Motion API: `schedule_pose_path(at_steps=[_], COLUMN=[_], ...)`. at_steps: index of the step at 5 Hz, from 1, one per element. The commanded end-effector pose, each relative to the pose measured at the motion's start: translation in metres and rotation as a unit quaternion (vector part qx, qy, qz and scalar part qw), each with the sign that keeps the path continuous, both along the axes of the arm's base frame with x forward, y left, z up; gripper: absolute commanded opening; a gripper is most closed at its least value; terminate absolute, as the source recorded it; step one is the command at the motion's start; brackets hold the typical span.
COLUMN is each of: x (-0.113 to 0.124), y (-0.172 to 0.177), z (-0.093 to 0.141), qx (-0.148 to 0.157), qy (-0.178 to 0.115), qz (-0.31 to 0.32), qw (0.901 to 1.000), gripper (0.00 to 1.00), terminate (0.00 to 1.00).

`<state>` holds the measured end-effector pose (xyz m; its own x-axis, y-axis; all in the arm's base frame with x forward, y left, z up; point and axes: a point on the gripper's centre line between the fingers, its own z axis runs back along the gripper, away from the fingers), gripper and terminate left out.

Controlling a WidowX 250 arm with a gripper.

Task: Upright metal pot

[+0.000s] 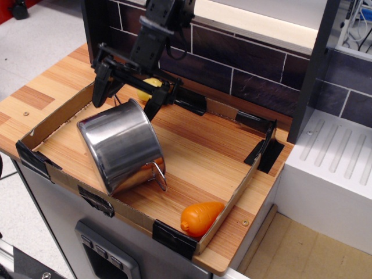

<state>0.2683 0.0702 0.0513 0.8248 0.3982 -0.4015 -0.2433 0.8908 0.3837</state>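
The metal pot [122, 145] is shiny steel and lies tipped over, mouth toward the right, its flat base facing up and left. One wire loop handle [158, 174] rests on the wood at its lower right. It sits in the left part of a shallow cardboard tray [232, 200]. My gripper [128, 97] is black, open wide, fingers pointing down, just above the pot's far upper edge. The left finger [99, 93] is by the tray's back left wall and the right finger [155, 104] is near the pot's top right rim.
A yellow toy vegetable [149, 84] lies behind the gripper, partly hidden. An orange toy carrot [199, 217] lies in the tray's front right corner. A dark tiled wall [244, 64] runs behind. A white sink drainer [334, 157] is at right.
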Motion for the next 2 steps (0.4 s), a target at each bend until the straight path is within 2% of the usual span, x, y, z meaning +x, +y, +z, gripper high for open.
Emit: schedule_pose_path(at_steps=[1, 2], x=[-0.0052, -0.0064], y=[-0.0042, -0.0059], z=[-0.0027, -0.0006], qx=[0.008, 0.002], qy=[-0.024, -0.026], qz=[-0.007, -0.004], qw=[0.9996, 0.9997], gripper=[1.0, 0.0], terminate=[0.0, 0.0])
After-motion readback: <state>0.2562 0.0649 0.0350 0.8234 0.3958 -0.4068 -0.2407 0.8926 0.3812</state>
